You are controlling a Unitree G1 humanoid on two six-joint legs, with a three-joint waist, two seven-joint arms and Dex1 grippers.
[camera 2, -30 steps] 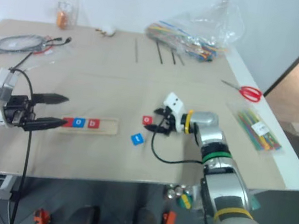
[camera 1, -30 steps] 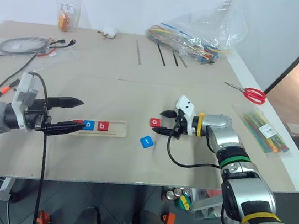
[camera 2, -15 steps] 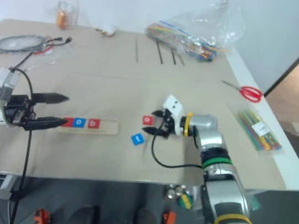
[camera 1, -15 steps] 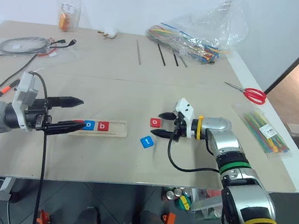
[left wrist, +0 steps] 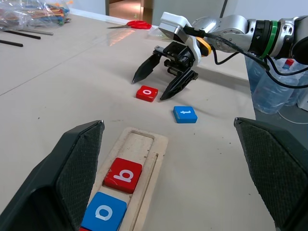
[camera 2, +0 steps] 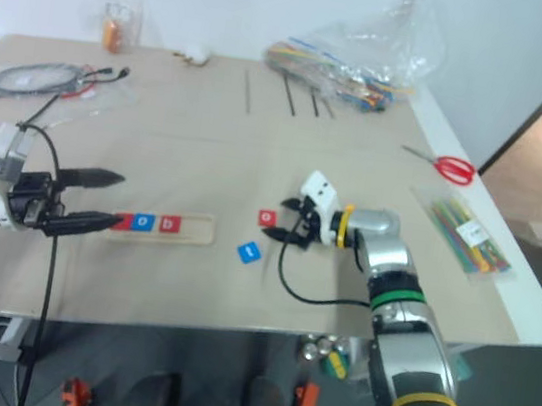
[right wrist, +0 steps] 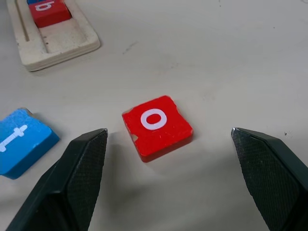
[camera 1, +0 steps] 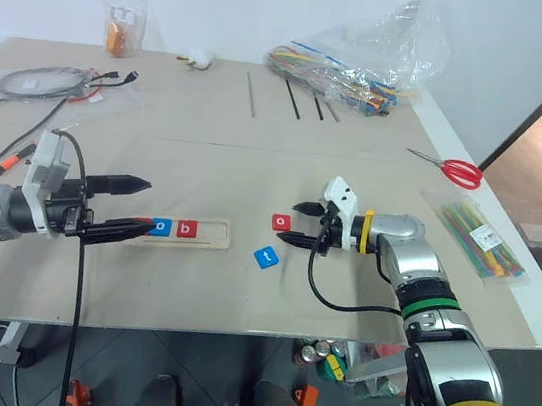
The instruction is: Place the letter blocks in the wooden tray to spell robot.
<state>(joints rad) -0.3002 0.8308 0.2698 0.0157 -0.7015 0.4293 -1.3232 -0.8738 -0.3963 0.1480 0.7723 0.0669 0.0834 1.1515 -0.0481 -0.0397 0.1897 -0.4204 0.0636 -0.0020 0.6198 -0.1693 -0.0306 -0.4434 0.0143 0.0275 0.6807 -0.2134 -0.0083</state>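
Drawn back slightly from the red o tile point(right wrist: 157, 125), the right gripper point(camera 1: 295, 223) is held with fingers spread beside it, one blue t tile point(camera 1: 265, 257) lying near the red one, while the wooden tray point(camera 1: 208, 236) carries two visible tiles beside the spread-fingered left gripper point(camera 1: 121, 207).

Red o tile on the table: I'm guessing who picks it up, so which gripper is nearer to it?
Right. The right gripper hovers beside the red o tile, open fingers just short of it. The left gripper sits far off over the tray end.
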